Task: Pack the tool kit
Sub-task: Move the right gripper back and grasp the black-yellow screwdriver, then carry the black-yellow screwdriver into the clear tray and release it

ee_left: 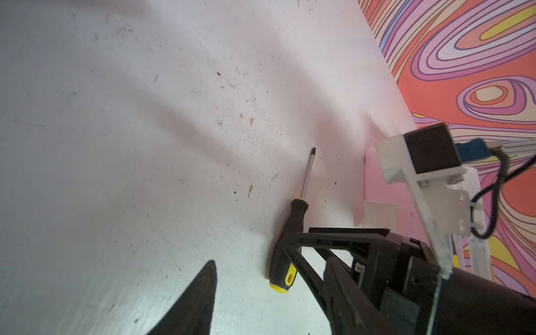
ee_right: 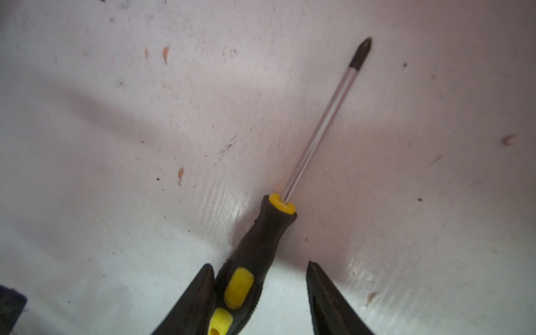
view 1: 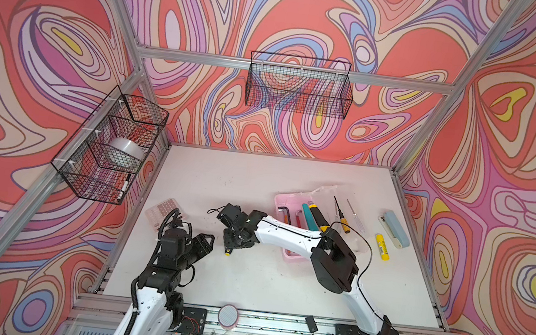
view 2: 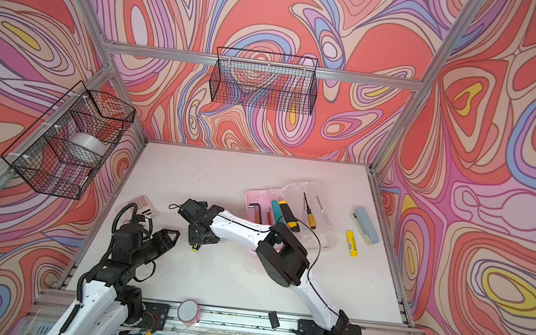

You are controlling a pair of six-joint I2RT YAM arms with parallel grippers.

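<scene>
The pale pink tool kit case lies open right of the table's middle in both top views, its translucent lid laid back. It holds a hex key, a teal tool and a black-yellow utility knife. Two small screwdrivers rest on the lid. A black-yellow screwdriver lies flat on the table, left of the case. My right gripper is open around its handle; one finger touches it, the other stands apart. My left gripper hovers open and empty nearby, both of its fingers showing.
A pinkish calculator lies behind the left arm. A grey-blue bar and a yellow tube lie right of the case. Wire baskets hang on the left wall and back wall. A round pink disc sits on the front rail.
</scene>
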